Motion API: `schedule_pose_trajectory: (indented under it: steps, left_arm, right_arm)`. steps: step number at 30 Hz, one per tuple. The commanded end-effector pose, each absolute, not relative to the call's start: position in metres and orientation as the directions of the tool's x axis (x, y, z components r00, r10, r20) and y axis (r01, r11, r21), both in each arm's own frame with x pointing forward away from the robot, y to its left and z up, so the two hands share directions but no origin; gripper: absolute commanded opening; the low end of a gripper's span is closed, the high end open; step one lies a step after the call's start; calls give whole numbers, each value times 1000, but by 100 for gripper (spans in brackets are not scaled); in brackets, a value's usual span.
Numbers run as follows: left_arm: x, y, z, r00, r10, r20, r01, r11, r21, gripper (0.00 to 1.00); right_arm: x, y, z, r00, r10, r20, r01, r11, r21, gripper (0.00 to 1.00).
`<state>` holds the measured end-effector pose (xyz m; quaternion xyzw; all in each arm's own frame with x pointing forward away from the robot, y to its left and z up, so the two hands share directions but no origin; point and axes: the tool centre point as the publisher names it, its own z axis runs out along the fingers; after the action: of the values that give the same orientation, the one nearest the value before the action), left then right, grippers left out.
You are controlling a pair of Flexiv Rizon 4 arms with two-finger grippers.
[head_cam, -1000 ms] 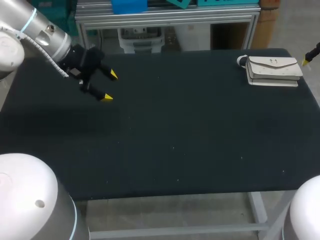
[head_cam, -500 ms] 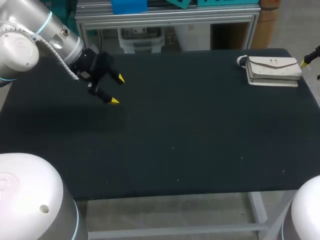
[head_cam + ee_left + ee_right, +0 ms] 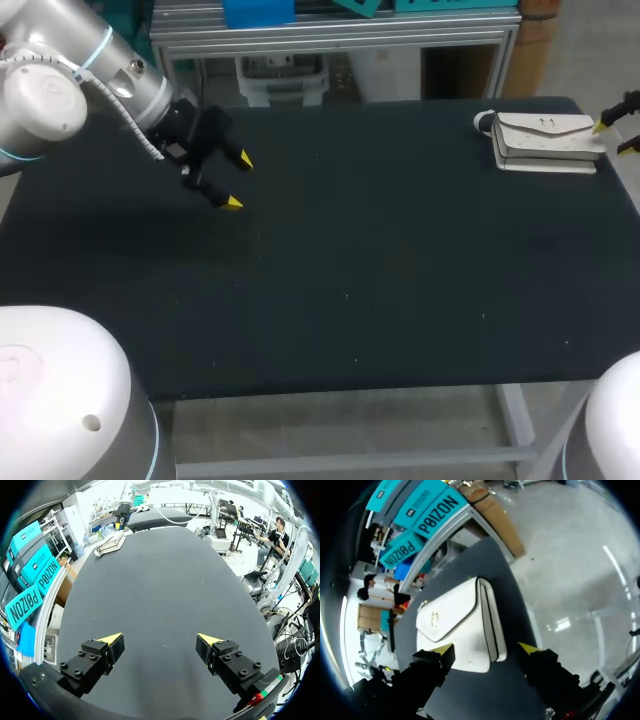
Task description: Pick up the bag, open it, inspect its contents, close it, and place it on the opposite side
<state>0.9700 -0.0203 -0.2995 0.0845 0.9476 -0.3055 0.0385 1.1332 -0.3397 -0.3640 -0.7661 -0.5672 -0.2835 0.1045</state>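
alignment matters most now: the right gripper (image 3: 612,137), fingers spread wide at the far right edge of the black table (image 3: 350,250), should straddle the flat white leather flap bag (image 3: 545,140) lying in that table's far right corner squarely before pinching, while the left gripper (image 3: 238,181) hangs spread-fingered over the table's left part.

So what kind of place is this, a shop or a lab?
Probably a robotics lab bench: the left gripper and right gripper, both yellow-tipped, are at a black table, and a white handbag lies by the right one.
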Motion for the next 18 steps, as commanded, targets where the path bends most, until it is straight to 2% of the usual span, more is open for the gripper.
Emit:
schedule_pose_trajectory:
  steps: [1, 12, 15, 17, 18]
  left_arm:
    - [970, -20, -300, -983, 137, -126, 185, 798, -574, 100]
    - [970, -20, -300, -983, 137, -126, 185, 798, -574, 100]
    - [970, -20, -300, -983, 137, -126, 185, 798, -574, 100]
    - [970, -20, -300, -983, 137, -126, 185, 798, -574, 100]
    - [970, -20, -300, -983, 137, -126, 185, 798, -574, 100]
  right_arm:
    - [1153, -339, -370, 191, 805, 562, 941, -313, 128, 57]
    - [1180, -327, -381, 179, 768, 615, 940, -318, 124, 45]
    - [1183, -323, -383, 176, 758, 629, 940, -320, 122, 30]
    - [1184, -317, -384, 164, 747, 644, 942, -313, 124, 0]
    - [1183, -315, -384, 157, 745, 648, 943, -308, 125, 0]
